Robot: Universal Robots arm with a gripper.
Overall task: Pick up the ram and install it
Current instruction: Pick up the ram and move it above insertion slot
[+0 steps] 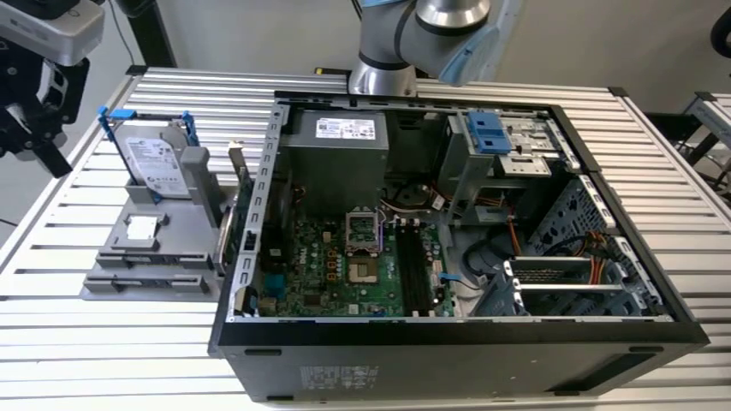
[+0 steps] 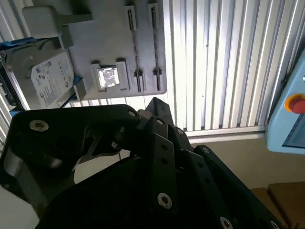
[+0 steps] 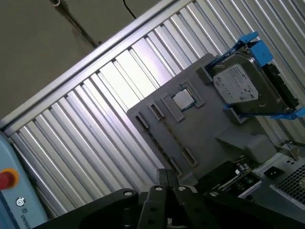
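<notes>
Hanging near the grey rack (image 1: 143, 261) that cradles a hard drive (image 1: 154, 163), the gripper (image 1: 34, 145) hides its grip state.

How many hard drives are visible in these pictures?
1. The hard drive with blue rails stands in the grey holder, outside the computer case, on the exterior view's left. More may be hidden in the case's bays.

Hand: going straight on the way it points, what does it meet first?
Probably the grey holder plate, at its slotted edge, going by the first wrist view; depth is unclear, so the hand might land on the slatted table beside it.
</notes>
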